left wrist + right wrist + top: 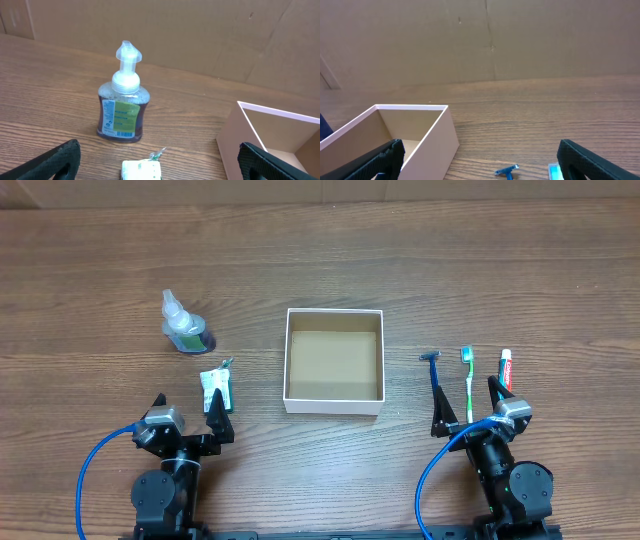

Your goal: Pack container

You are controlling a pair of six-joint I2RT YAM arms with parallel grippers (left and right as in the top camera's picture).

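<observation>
Container stands at the middle of the surface, open side up, brown floor bare, nothing packed yet. It lies between the two arms and slightly ahead of both: inward and to the right of the left claw, inward and to the left of the right claw. Neither arm is clearly the nearer.

Both claws are spread wide and empty, well above the near edge of the surface.

Right side: the toothbrush lies with its long axis running straight away from the robot, its handle end falling between the right claw's fingers. The razor and the toothpaste tube lie parallel, just beside it on either hand.

Left side: a small white-and-green packet sits just ahead of the left claw's inner finger; a soap bottle stands further out.

Judgement: the toothbrush is the best-placed first pick, as the right claw is already lined up over it. The carry then runs leftward and a little forward into the container, with the toothbrush probably best laid along a wall or on the diagonal.
</observation>
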